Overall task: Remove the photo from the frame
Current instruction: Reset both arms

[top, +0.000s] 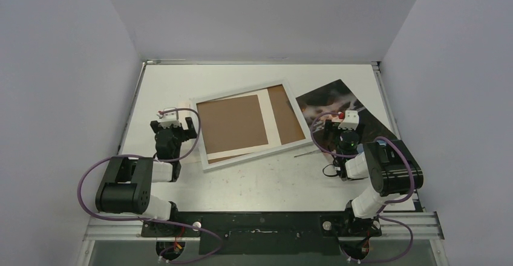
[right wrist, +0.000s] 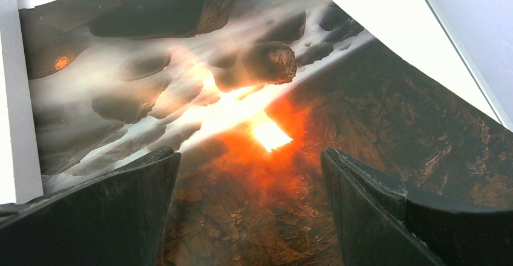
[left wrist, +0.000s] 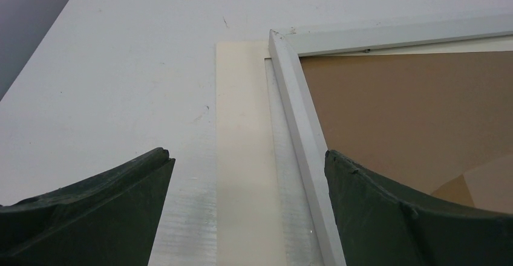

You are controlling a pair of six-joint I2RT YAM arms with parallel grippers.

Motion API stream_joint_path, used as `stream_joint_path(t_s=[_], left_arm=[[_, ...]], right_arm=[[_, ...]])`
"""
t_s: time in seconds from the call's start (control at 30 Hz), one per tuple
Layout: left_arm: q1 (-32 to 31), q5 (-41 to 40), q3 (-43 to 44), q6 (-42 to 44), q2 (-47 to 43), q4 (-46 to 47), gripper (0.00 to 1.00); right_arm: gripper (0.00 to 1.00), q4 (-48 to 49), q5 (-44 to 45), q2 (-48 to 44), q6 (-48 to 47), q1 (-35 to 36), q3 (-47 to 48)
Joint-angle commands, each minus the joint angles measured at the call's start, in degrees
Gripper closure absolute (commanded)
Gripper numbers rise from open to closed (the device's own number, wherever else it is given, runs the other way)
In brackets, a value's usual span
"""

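On the right half of the table (top: pixel 272 184), the photo (top: pixel 323 100) lies flat and face up, already outside the frame (top: pixel 239 92) and right against its right edge. Its near part is hidden under the right arm. The right gripper (right wrist: pixel 249 151) hovers low over the print's orange glow with its jaws spread wide and nothing between them. The left gripper (left wrist: pixel 245 154) is equally wide and empty, poised at the frame's left rail, where a cream mat sheet (left wrist: pixel 242 97) shows just beside it. The frame itself rests back-up near the table's middle, with the cream mat sheet lying askew across the brown backing board (top: pixel 233 124) inside it. The print looks thin, light and glossy, so it would probably bend readily, slide on the smooth tabletop, and crease or smudge if pinched hard. Lying flat, it offers the fingers no raised edge, so the best hold is likely a corner or margin coaxed upward, then clamped gently. No brand, label or legible writing shows on print, frame or board.
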Motion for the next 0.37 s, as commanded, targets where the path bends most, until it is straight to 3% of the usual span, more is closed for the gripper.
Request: stream_joint_path(t_s=[0.0,0.33], left_arm=[[0.06,1.28,1.05,-0.34,-0.04,1.93,0.03],[0.1,1.35,0.99,-0.3,-0.13,1.96,0.03]], right_arm=[[0.1,3.46,-0.9,-0.7,0.46,-0.27,1.29],[0.1,3.47,-0.9,-0.66,0.48,-0.31,1.29]])
